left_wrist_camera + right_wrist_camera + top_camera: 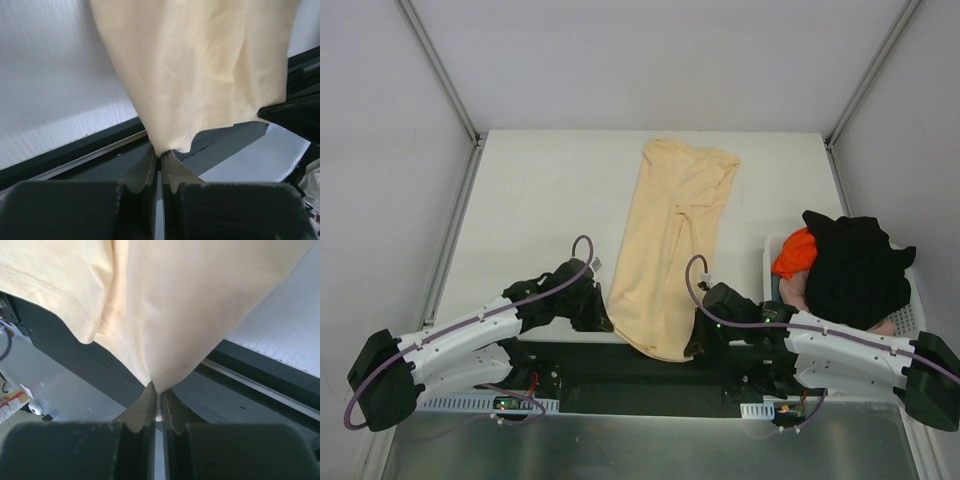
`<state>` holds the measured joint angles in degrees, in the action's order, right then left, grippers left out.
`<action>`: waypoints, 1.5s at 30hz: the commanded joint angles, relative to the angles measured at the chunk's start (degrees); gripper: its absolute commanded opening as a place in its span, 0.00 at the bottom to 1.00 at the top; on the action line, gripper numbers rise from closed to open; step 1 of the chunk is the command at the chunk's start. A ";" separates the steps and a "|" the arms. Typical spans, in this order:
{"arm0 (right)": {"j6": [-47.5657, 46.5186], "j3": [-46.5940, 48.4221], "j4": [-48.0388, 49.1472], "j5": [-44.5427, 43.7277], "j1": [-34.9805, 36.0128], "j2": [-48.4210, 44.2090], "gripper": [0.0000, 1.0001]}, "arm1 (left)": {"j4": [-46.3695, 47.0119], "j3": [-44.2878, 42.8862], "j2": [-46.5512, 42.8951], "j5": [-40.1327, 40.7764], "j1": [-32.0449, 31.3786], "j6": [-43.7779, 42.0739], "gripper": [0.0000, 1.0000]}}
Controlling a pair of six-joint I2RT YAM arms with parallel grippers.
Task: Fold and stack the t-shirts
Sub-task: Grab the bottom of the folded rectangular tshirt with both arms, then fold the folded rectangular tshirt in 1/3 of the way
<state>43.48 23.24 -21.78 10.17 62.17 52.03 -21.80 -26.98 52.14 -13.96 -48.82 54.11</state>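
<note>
We look down on a white table [540,200] boxed in by plain white walls [380,150], with slanted metal posts [440,70] rising at its far corners. At the near edge, the left gripper [160,156] has its jaws pressed together on a small tip of hem at the near left corner of the peach-yellow t-shirt [675,240]. In the left wrist view the cloth fans up and away from that pinch. The right gripper [157,395] is closed in the same way on the shirt's near right corner, and its wrist view shows a stitched hem curving off to the left of the fingers. The right pinched corner lies just past the table's near edge, over the black base strip [620,375] where the arms are mounted. From there the shirt runs as one long narrow band up the middle of the table to its far edge, folded lengthwise and lying mostly flat, with a few shallow creases near its centre. It is widest at the far end and rounds off at the near end between the two grippers. At the right edge of the table, well apart from this shirt, stands a white lattice basket [912,318]. A black t-shirt [855,270] is heaped on top of it and spills over its rim. An orange t-shirt [793,255] is bunched at the basket's far left corner, and a pinkish t-shirt [796,293] shows beneath the black one.
</note>
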 commanded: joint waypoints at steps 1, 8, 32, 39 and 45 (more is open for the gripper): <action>-3.05 3.64 -2.66 -3.75 -4.15 -3.33 0.05 | 0.18 -7.90 2.87 5.42 -0.40 -4.44 0.00; -11.13 10.93 -2.30 -3.94 -13.47 -3.08 0.05 | 0.18 -19.31 11.21 12.71 -0.05 -10.85 0.00; -24.67 32.56 0.86 -2.80 -36.85 18.01 0.04 | 4.58 -50.70 41.09 15.72 11.55 -27.29 0.00; -25.38 36.87 3.93 3.70 -42.65 26.09 0.04 | 4.58 -57.74 47.43 14.05 14.71 -29.67 0.00; -26.26 40.47 5.69 5.73 -45.73 31.36 0.04 | 4.40 -64.15 53.76 9.74 16.73 -30.81 0.00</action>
<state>18.90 58.98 -19.40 12.71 18.06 80.66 -18.20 -86.37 103.18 -1.06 -33.36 25.80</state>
